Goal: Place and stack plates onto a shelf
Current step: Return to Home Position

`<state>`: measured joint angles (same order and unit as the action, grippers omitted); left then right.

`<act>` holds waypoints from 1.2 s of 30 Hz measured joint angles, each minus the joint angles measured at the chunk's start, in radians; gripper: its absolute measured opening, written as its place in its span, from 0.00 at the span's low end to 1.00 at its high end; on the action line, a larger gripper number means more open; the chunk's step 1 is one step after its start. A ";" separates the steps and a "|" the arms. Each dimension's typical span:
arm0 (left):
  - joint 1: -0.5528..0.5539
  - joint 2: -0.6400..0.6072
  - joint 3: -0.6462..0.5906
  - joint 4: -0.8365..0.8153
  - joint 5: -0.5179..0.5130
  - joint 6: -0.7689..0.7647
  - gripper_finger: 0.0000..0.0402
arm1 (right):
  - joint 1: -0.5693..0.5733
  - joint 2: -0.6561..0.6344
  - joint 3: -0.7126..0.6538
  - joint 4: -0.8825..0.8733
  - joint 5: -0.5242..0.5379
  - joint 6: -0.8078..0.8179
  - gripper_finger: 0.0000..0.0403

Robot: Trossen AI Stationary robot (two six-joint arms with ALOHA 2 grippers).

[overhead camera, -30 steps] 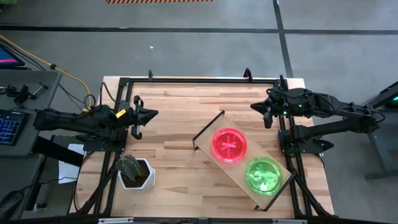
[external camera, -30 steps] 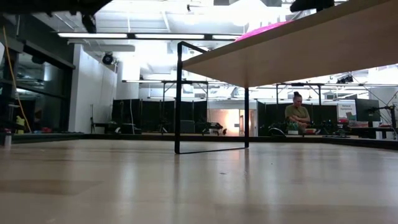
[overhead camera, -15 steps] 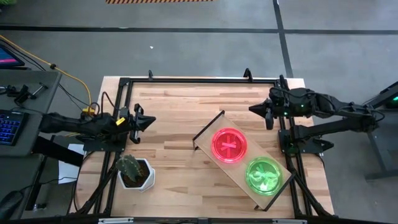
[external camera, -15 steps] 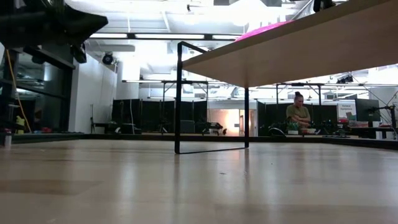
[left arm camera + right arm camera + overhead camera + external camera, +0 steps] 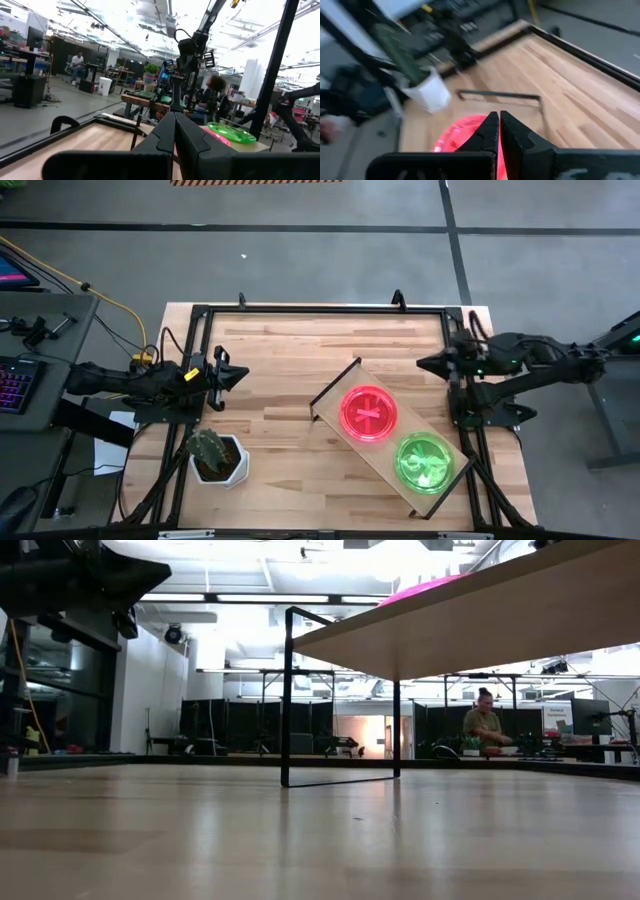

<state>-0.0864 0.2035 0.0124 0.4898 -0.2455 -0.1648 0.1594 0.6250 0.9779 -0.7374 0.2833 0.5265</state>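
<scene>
The shelf stands slantwise on the right half of the table. On it one plate lies just beside another plate. The cactus pot stands near the left edge.

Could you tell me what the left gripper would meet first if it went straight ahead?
Probably the shelf's end panel; the left gripper may be high enough to pass over it, though.

You have a potted cactus on the table at its left edge, a keyboard off its left side, and a person far beyond it.
</scene>
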 joint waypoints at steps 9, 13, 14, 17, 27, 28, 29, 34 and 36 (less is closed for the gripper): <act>0.000 0.000 0.000 -0.001 0.000 0.001 0.00 | 0.000 -0.245 -0.513 0.738 -0.104 -0.193 0.00; 0.000 0.000 0.000 -0.001 0.000 0.001 0.00 | -0.081 -0.326 -0.677 0.796 -0.143 -0.193 0.00; 0.000 0.000 0.000 -0.001 0.000 0.001 0.00 | -0.101 -0.351 -0.716 0.811 -0.167 -0.187 0.00; 0.000 0.000 0.000 -0.001 0.000 0.001 0.00 | -0.158 -0.432 -0.823 0.895 -0.230 -0.188 0.00; 0.000 0.000 0.000 -0.003 0.000 0.001 0.00 | -0.234 -0.623 -0.968 0.894 -0.298 -0.357 0.00; 0.000 0.000 0.000 -0.004 0.000 0.001 0.00 | -0.234 -0.622 -0.968 0.885 -0.290 -0.379 0.00; 0.000 0.000 0.000 -0.006 0.000 0.001 0.00 | -0.234 -0.617 -0.968 0.870 -0.277 -0.391 0.00; 0.000 0.000 0.001 -0.021 0.000 0.001 0.00 | -0.234 -0.605 -0.967 0.754 -0.255 -0.369 0.00; 0.000 0.000 0.001 -0.028 0.000 0.001 0.00 | -0.232 -0.598 -0.967 0.751 -0.263 -0.370 0.00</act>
<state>-0.0864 0.2039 0.0132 0.4618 -0.2456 -0.1642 -0.0730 0.0268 0.0109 0.0139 0.0207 0.1567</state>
